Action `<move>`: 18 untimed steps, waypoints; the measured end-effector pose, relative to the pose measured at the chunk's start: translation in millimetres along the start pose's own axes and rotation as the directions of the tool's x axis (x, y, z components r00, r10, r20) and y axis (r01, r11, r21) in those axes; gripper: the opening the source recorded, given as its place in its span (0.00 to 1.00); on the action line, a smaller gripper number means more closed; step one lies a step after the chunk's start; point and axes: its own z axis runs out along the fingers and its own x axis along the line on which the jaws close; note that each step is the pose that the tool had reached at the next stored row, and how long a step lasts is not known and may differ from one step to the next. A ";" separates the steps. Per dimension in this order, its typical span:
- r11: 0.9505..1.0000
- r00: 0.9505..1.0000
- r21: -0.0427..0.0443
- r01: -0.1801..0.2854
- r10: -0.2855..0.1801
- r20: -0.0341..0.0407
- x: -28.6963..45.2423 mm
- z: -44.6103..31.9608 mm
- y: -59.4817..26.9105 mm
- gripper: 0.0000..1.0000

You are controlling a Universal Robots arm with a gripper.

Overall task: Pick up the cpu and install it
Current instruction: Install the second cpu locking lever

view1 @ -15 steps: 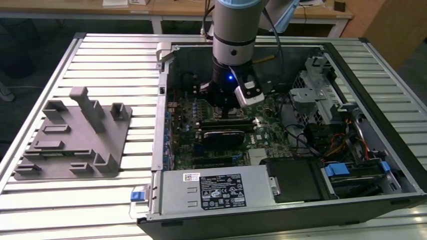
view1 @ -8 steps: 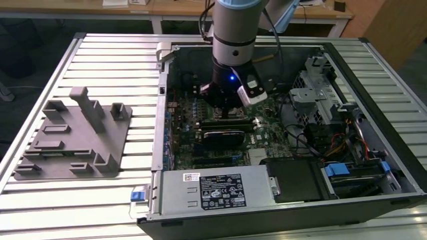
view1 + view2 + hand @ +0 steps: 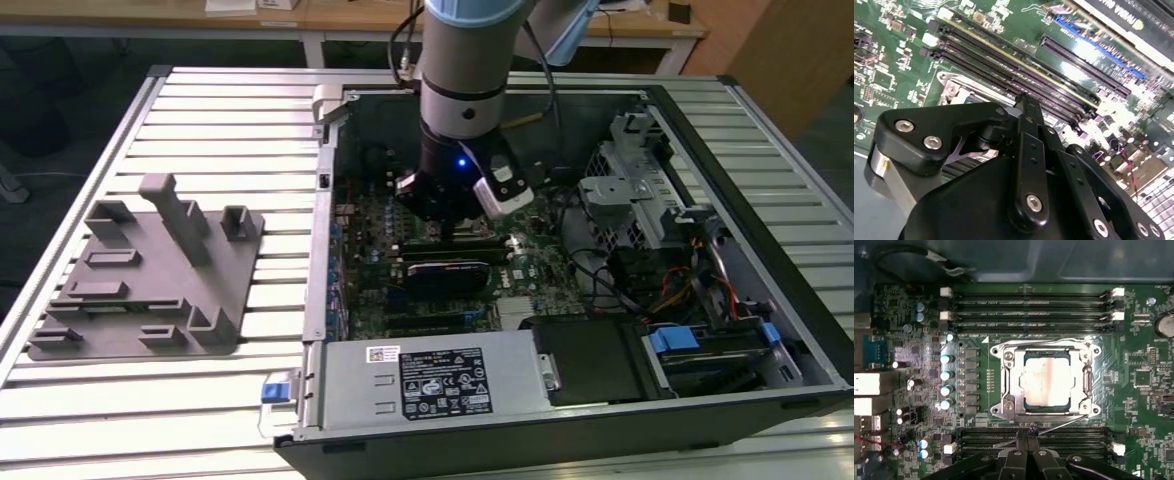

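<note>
Exterior view: the arm descends from the top centre of the frame into an open computer case (image 3: 747, 150) lying on a slatted table (image 3: 200, 110). The gripper (image 3: 454, 222) hangs low over the motherboard (image 3: 400, 270), near the middle of the frame. A grey fixture plate (image 3: 140, 275) sits on the table at the left, well apart from the case.

First wrist view: the fingertips (image 3: 1026, 436) appear at the bottom centre, pressed together with no gap visible between them and nothing pinched. They stand over the memory slots (image 3: 1054, 437) just below the socket frame (image 3: 1046, 380), apart from the cpu (image 3: 1046, 381). The cpu, a silvery square plate, lies flat inside the metal socket frame at the centre of the frame, its edges squared with the frame's opening. A thin lever wire (image 3: 1064, 424) runs along the lower edge of the socket, close to the fingertips.

Second wrist view: the black linkages of the gripper (image 3: 1021, 102) fill the lower half; the fingers (image 3: 1030, 140) meet in a single narrow ridge at mid-frame, above the long memory slots (image 3: 1019, 70).

Open room: above the socket the space is free. Memory slots border the socket above and below, a row of capacitors (image 3: 947, 375) stands at its left, and the case walls enclose the board at the frame edges of the exterior view.
</note>
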 end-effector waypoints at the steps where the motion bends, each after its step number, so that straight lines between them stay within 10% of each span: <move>1: 1.000 1.000 -0.002 0.001 -0.001 0.000 0.7 0.6 -1.5 0.11; 18: 0.997 1.000 -0.082 0.004 -0.004 0.001 6.6 5.5 -15.2 0.11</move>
